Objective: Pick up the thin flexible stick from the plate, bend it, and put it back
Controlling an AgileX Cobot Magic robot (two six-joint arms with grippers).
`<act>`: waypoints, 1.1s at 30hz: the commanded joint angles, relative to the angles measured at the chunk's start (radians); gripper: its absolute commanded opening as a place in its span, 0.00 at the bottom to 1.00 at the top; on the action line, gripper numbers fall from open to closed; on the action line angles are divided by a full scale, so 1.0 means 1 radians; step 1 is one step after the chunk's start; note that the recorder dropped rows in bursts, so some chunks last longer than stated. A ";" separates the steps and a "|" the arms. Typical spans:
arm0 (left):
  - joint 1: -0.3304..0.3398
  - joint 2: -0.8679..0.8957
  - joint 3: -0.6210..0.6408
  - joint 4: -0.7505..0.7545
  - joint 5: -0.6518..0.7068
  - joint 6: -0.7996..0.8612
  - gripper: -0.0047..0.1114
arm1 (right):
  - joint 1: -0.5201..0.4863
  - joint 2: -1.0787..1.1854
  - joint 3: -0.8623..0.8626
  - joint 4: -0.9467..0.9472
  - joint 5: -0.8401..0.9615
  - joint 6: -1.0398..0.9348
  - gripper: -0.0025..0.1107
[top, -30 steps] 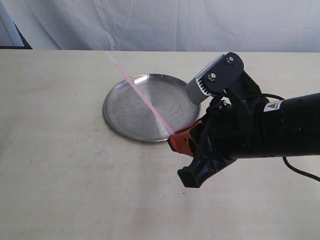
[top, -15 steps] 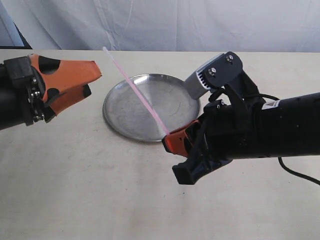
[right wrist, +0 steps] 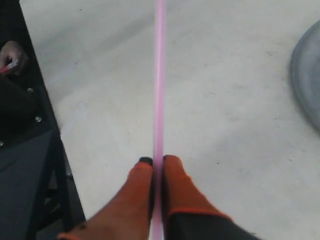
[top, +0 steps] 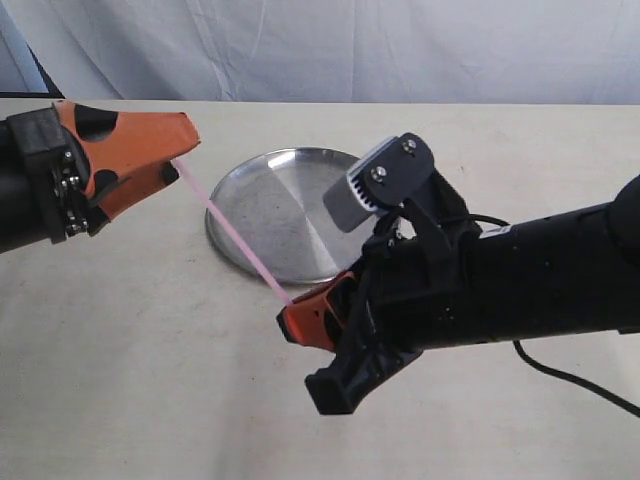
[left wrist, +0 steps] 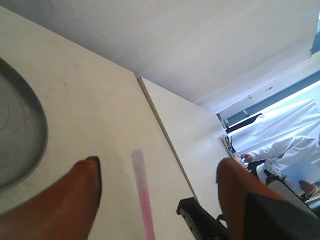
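The thin pink stick [top: 235, 232] hangs in the air, straight, slanting from my left gripper down to my right gripper. My right gripper [top: 290, 322] is shut on its lower end, which the right wrist view shows as a pink line [right wrist: 159, 80] pinched between the orange fingers [right wrist: 182, 187]. My left gripper [top: 180, 150] is open around the upper end; that end [left wrist: 142, 194] lies between the two spread orange fingers [left wrist: 75, 197] without touching them. The silver plate [top: 290, 205] sits on the table behind the stick, with nothing on it.
The tan table [top: 150, 380] stretches to a white cloth backdrop [top: 330, 50]. A black cable [top: 580, 375] trails from the right arm. In the left wrist view the table's far edge [left wrist: 160, 125] and a person in white [left wrist: 290, 155] show.
My right gripper has carried the stick left and toward the near side, off the plate. The left arm came into view and now has the stick's upper end between its open fingers.
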 commanded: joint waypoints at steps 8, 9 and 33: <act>-0.008 0.001 -0.006 0.010 0.012 0.006 0.59 | 0.041 0.017 -0.001 0.179 -0.011 -0.144 0.01; -0.008 0.001 -0.006 0.010 0.011 0.006 0.59 | 0.041 0.017 -0.001 0.185 -0.023 -0.144 0.01; -0.008 0.001 -0.006 0.023 -0.029 0.006 0.48 | 0.041 0.017 -0.001 0.250 -0.007 -0.192 0.01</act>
